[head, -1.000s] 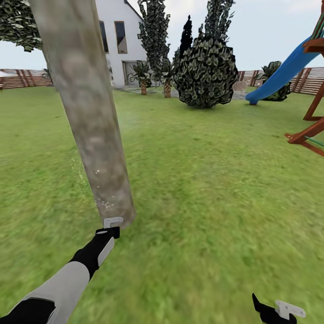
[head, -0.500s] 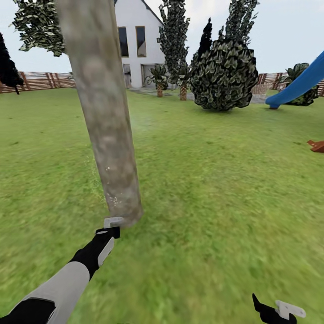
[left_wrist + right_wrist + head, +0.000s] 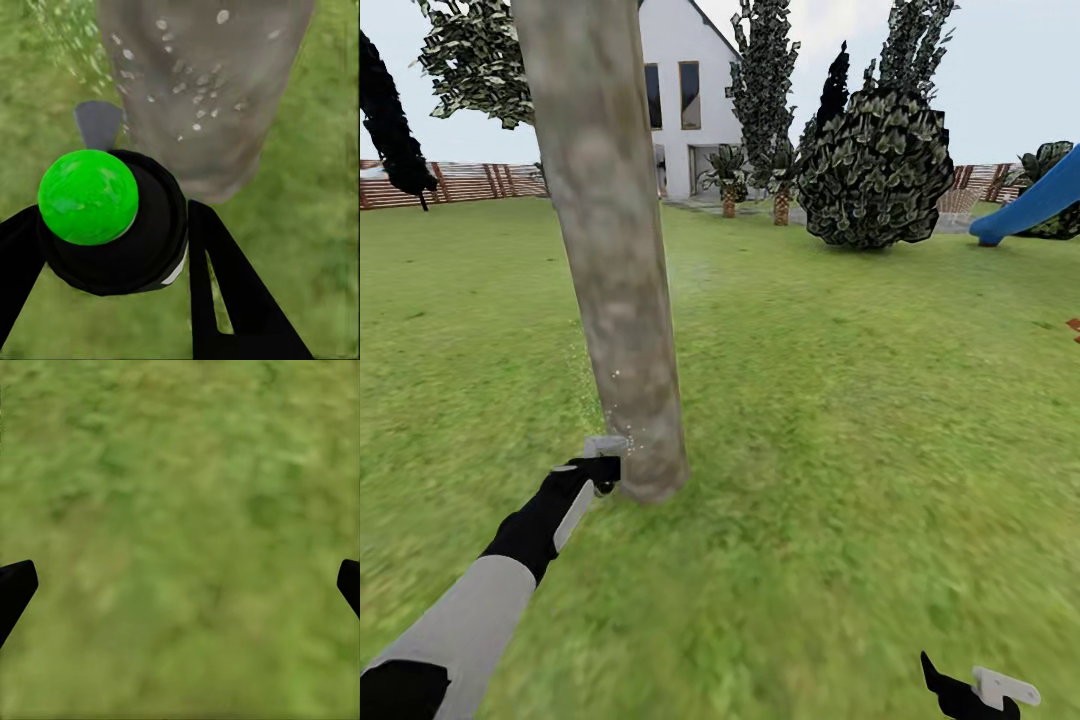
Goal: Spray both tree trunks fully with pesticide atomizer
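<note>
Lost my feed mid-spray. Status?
Left gripper shut on pesticide atomizer, at tree trunk base. White pesticide specks low on trunk. Right gripper open over grass. Nothing in the way.

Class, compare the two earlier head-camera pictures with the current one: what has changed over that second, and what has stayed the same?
The camera has swung left, so the house, bush and slide sit further right. The left gripper has risen in the picture, closer to the tree trunk. It stays clamped on the pesticide atomizer, with white pesticide specks dotting the trunk as before. The right gripper stays low and open over the grass.
</note>
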Controlling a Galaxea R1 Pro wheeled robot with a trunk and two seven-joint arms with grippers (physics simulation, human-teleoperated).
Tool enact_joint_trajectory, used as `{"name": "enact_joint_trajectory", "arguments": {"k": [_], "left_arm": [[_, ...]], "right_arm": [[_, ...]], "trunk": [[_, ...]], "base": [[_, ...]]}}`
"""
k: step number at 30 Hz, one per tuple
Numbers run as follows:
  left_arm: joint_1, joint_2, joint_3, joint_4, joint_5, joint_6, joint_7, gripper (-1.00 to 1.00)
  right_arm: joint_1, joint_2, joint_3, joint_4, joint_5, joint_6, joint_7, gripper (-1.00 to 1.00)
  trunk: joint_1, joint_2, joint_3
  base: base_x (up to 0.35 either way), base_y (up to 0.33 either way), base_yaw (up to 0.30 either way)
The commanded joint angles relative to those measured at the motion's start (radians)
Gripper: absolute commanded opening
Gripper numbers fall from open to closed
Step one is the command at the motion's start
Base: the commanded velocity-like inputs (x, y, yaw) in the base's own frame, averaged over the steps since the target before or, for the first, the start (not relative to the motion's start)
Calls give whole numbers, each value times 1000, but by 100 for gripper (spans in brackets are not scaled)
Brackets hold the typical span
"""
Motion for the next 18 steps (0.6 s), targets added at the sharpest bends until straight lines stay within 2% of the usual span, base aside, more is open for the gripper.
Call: {"name": "enact_joint_trajectory", "arguments": {"k": [1, 2, 4, 5, 7, 8, 9, 10, 13, 15, 18], "left_arm": [[0, -33, -1, -49, -6, 72, 0, -100], [-1, -51, -3, -74, -7, 102, 0, -100], [-1, -70, -47, -127, -7, 146, 1, -100], [0, -68, -75, -154, -7, 177, 2, -100], [-1, -53, -75, -164, -2, 187, 2, -100], [-2, -38, -75, -167, 1, 189, 1, -100], [-3, -17, -72, -168, 2, 190, 1, -100], [-8, 13, -53, -171, 3, 191, 0, -100], [-37, 57, 3, -174, 4, 196, -27, -100], [-60, 67, 14, -177, 3, 239, -62, -100], [-65, 52, 11, -237, 3, 278, -70, -100]], "right_arm": [[0, 0, 0, 0, 0, 0, 0, 100], [0, 0, 0, 0, 0, 0, 0, 100], [0, 0, 0, 0, 0, 0, 0, 100], [0, 0, 0, 0, 0, 0, 0, 100], [0, 1, 0, 0, 0, 0, 0, 100], [0, 1, 0, 0, 0, 0, 0, 100], [0, 1, 0, 0, 0, 0, 1, 100], [0, 0, 0, 0, 0, 0, 1, 100], [0, 1, 0, 0, 0, 0, 1, 100], [0, 0, 0, 0, 0, 0, 1, 100], [0, 0, 0, 0, 0, 0, 1, 100]], "trunk": [[0, 0, 0], [0, 0, 0], [0, 0, 0], [0, 0, 0], [0, 0, 0], [0, 0, 0], [0, 0, 0], [0, 0, 0], [0, 0, 0], [0, 0, 0], [0, 0, 0]], "base": [[0, 0, 0], [0, 0, 0], [0, 0, 0], [0, 0, 0], [0, 0, 0], [0, 0, 0], [0, 0, 0], [0, 0, 0], [0, 0, 0], [0, 0, 0], [0, 0, 0]]}}
